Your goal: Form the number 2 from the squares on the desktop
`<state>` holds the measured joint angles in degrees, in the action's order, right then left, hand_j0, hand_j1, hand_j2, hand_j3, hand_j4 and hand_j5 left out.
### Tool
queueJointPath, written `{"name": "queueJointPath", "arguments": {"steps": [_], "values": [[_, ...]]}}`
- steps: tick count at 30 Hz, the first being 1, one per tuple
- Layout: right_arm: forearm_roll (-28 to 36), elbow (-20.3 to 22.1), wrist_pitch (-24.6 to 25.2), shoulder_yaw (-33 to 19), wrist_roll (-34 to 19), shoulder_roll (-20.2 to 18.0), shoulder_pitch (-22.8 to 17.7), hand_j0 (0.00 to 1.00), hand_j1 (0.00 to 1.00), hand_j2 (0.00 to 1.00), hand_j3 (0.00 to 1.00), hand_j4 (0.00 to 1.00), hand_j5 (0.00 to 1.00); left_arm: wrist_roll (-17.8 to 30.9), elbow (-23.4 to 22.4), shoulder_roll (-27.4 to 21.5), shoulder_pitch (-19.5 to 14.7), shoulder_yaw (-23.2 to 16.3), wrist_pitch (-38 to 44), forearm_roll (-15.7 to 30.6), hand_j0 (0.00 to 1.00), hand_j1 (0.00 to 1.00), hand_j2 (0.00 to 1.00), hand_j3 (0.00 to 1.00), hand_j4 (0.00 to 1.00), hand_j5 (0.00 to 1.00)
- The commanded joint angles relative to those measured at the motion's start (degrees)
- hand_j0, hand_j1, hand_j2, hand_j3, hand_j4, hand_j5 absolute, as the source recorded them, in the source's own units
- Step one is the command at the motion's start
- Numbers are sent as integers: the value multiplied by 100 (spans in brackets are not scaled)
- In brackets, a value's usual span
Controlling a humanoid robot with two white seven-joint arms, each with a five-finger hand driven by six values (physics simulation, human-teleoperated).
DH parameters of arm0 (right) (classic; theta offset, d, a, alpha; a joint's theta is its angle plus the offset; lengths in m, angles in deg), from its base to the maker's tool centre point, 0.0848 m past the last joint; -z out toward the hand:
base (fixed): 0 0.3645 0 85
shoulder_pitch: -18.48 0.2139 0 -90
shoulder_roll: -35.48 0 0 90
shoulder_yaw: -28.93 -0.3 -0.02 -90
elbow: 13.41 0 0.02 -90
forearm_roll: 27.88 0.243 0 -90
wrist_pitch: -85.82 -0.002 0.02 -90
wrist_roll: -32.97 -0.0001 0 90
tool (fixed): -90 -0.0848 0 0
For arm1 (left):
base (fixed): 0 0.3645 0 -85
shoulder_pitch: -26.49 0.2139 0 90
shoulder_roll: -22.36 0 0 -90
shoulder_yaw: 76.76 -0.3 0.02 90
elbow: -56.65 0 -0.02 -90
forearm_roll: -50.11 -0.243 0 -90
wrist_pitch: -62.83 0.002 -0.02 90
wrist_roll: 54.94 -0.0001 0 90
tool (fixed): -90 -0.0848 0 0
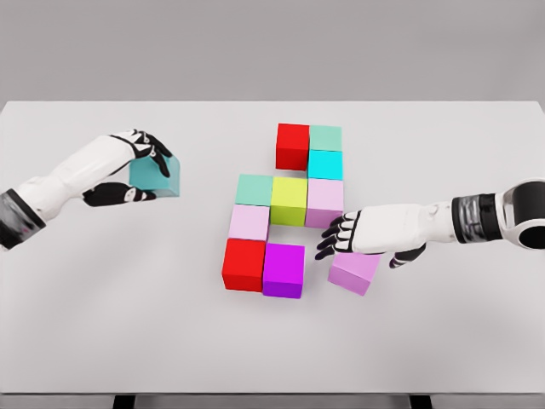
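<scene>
White table [102, 324] fills most of the frame. Centre: cubes packed edge to edge. Top row: red cube [292, 146] w/ green cube [325, 137] to its right; cyan cube [325, 164] just below the green. Mid row, left to right: mint cube [254, 189], yellow cube [289, 200], pale pink cube [324, 201]. Below the mint: light pink cube [249, 222]. Bottom row: big red cube [244, 264] and magenta cube [283, 269].

Left hand [136, 166], upper left of frame, clamped on a teal cube [157, 176], thumb below, fingers over the top, well apart from the cluster.

Right hand [362, 234], right of centre, sits on a lilac cube [354, 272] that's tilted, near the magenta one but not touching. Fingers reach past its upper left; can't tell if it's a real grip.
</scene>
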<state>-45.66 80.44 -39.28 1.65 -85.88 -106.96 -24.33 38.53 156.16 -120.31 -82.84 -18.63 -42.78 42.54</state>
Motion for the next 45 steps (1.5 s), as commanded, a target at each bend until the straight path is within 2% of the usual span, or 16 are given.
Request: {"name": "queueJointPath", "arguments": {"steps": [1, 5, 13, 20, 22, 25, 29, 37, 45], "values": [[29, 2, 10, -14, 11, -2, 0, 100, 100, 100, 100, 100, 100, -3, -28, 73, 0, -3, 5, -34, 40, 40, 40, 40, 40, 40], [38, 2, 10, -14, 11, -20, 44, 100, 100, 100, 100, 100, 100, -3, -80, 117, -79, -3, 5, -34, 40, 40, 40, 40, 40, 40], [196, -16, 10, -137, 11, -81, 88, 100, 100, 100, 100, 100, 100, -3, -379, 547, -193, -12, 5, -254, 40, 40, 40, 40, 40, 40], [249, -33, 10, -567, 11, -310, -9, 100, 100, 100, 100, 100, 100, -3, -599, 873, -264, -21, 5, -544, 40, 40, 40, 40, 40, 40], [301, -191, 10, -673, 11, -380, -26, 100, 100, 100, 100, 100, 100, -3, -661, 961, -316, -29, 5, -553, 40, 40, 40, 40, 40, 40], [372, -727, 10, -725, -7, -424, -44, 100, 100, 100, 100, 100, 100, -3, -845, 1057, -519, -267, 5, -597, 40, 40, 40, 40, 40, 40], [345, -1264, 10, -814, -86, -407, -149, 100, 100, 100, 100, 100, 100, -3, -959, 1198, -668, -284, 5, -614, 40, 40, 40, 40, 40, 40], [310, -1211, 10, -638, -490, -292, -316, 100, 100, 100, 100, 100, 100, -3, -1302, 1532, -967, -495, 5, -790, 40, 40, 40, 40, 40, 40], [310, -1167, 10, -567, -499, -90, -316, 100, 100, 100, 100, 100, 100, 41, -1715, 1839, -1248, -609, 5, -904, 40, 40, 40, 40, 40, 40]]}}
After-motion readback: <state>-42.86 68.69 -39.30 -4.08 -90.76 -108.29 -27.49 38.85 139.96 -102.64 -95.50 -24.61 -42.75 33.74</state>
